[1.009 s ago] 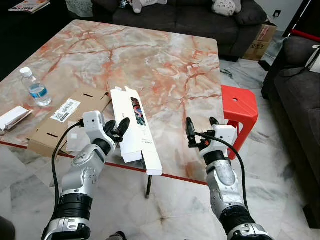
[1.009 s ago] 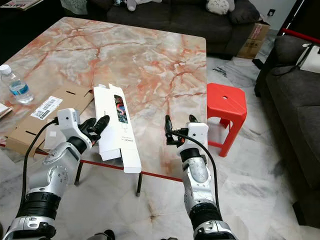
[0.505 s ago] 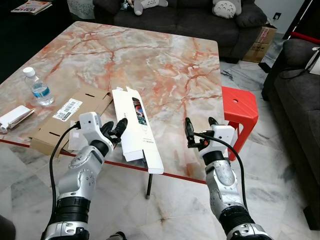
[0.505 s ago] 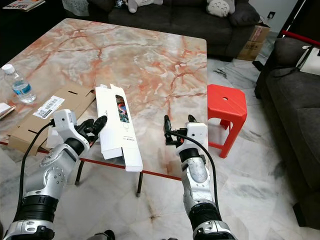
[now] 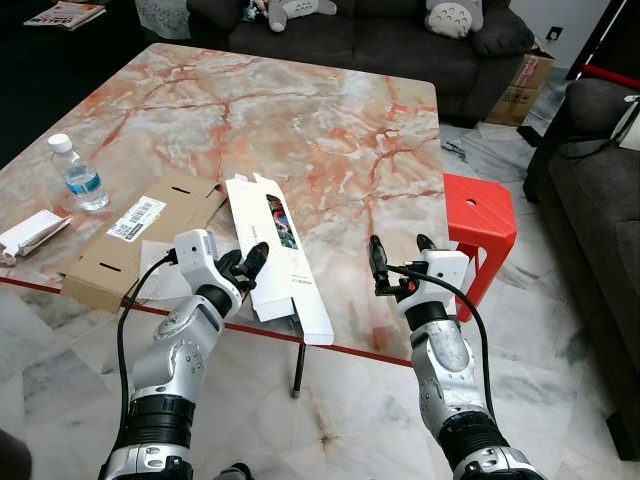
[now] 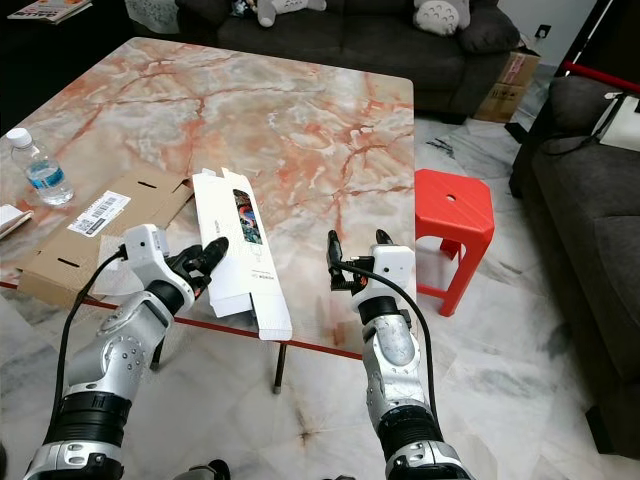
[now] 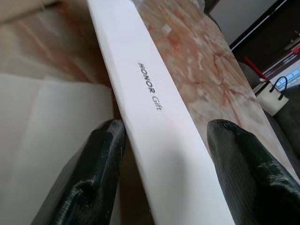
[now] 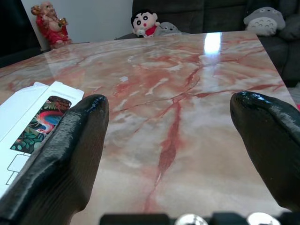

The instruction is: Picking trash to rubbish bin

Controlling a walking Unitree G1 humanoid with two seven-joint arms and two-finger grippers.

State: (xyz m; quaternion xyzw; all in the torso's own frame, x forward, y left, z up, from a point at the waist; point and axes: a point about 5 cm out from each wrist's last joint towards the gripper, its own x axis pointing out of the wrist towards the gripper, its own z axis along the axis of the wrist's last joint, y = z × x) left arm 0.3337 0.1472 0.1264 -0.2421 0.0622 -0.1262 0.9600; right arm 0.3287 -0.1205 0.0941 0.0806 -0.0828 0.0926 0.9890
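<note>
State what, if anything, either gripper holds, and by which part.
Nothing is clamped yet. The left gripper straddles the near end of the white box, fingers open. The right gripper is open and holds nothing.

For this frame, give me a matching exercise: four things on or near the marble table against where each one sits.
Things:
1. long white carton
2. clear plastic water bottle
3. red plastic stool
4. flat brown cardboard sheet

Places:
A. on the floor by the table's right side
B. between the left gripper's open fingers, overhanging the near edge
C. standing near the table's left edge
D. lying flat between bottle and carton

Pairs: 1-B, 2-C, 3-A, 4-D
</note>
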